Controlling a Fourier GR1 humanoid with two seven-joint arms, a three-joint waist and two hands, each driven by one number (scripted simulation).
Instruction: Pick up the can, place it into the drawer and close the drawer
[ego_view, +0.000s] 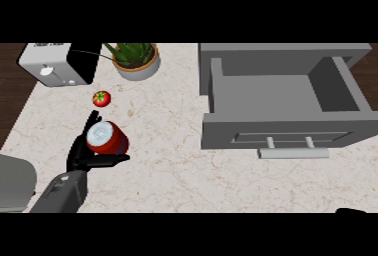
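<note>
Marble counter (170, 170): left robot hand (87, 152) open around can (105, 138); drawer (284, 107) open.

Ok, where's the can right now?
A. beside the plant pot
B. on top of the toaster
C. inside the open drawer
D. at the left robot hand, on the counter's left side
D: the can sits at the left robot hand, its fingers open on either side of it, on the left of the counter; the drawer stands open with nothing visible inside.
</note>
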